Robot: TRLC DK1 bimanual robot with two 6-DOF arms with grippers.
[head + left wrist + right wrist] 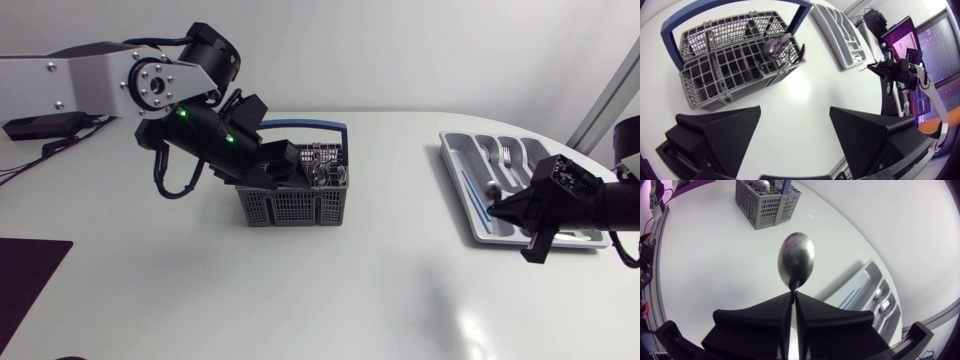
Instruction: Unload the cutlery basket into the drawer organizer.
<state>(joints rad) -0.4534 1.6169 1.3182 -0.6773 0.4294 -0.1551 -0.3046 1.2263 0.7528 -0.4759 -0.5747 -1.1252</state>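
Observation:
The grey cutlery basket (295, 205) with a blue handle (310, 127) stands mid-table. My left gripper (288, 165) hangs over its left side. In the left wrist view that gripper (795, 114) is open, its fingers wide apart above the table beside the basket (715, 70), where a spoon (772, 46) and other cutlery stand in a corner cell. My right gripper (792, 297) is shut on the neck of a steel spoon (796, 260), bowl pointing ahead. It hovers at the near left edge of the grey drawer organizer (462, 190), seen beside it (867, 297).
Forks (510, 158) and a spoon (490, 186) lie in the organizer's compartments, and a thin blue item (470, 185) lies in its left slot. A dark mat (25, 270) sits at the table's left front edge. Bare white table lies between basket and organizer.

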